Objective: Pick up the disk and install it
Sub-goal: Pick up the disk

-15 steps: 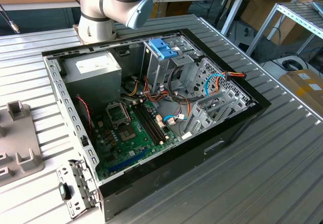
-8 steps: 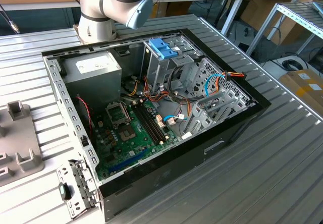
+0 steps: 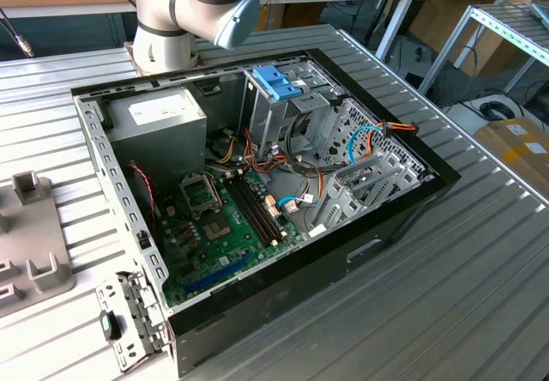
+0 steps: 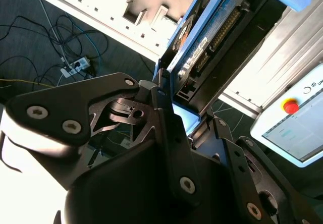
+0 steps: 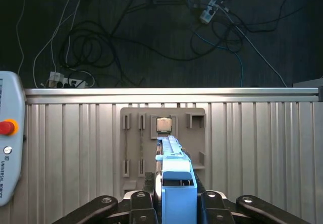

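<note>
Disk count was one, and it was off the table, up in the arm's grip. In the exterior view I saw one robot arm (image 3: pixel 193 12) standing at the far end of a ribbed metal table (image 3: pixel 446 269). On the table lay one open computer case (image 3: pixel 257 184) with one grey power supply (image 3: pixel 159 123) and one blue handle piece (image 3: pixel 277 82) on its upright cage. One grey fixture plate (image 3: pixel 30 244) sat at the exterior view's left, and workbenches and shelving stood behind. In the second wrist view the gripper (image 4: pixel 187 103) was pinching the disk (image 4: pixel 217 30) by one end. The disk's circuit board faced the camera, above a dark floor strewn with cables and one power strip (image 4: pixel 75 65). One pendant (image 4: pixel 292 128) with a red button rested on the table. In the first wrist view the disk (image 5: pixel 174 156) showed edge-on, its light-blue carrier pinched between the two fingers (image 5: pixel 149 181). It was held over the fixture plate (image 5: pixel 194 138), which carried one square chip (image 5: pixel 163 125). Beyond the table edge two power strips lay among loose cables.
</note>
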Motion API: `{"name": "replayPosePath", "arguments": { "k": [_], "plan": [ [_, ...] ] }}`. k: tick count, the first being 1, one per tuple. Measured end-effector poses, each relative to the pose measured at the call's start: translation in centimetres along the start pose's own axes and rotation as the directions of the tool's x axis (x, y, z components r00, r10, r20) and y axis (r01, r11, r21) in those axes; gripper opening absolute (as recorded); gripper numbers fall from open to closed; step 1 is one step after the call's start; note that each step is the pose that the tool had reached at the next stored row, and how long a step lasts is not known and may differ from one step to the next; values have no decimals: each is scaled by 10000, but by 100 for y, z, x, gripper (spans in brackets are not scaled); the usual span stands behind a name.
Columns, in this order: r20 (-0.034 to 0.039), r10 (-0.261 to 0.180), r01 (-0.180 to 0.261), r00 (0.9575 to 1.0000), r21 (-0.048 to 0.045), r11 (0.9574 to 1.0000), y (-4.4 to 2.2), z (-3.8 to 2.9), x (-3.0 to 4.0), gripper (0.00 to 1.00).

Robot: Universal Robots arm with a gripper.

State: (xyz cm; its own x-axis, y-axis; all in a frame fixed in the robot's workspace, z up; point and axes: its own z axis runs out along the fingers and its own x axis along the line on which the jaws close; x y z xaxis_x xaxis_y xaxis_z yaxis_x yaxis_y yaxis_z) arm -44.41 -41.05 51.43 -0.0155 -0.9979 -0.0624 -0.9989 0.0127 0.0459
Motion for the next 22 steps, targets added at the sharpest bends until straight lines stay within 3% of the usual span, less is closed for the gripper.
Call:
{"name": "replayPosePath", "arguments": {
  "k": [22],
  "plan": [
    [0,-1,1,10000,0,10000,-33,0,29,37]
  ]
}}
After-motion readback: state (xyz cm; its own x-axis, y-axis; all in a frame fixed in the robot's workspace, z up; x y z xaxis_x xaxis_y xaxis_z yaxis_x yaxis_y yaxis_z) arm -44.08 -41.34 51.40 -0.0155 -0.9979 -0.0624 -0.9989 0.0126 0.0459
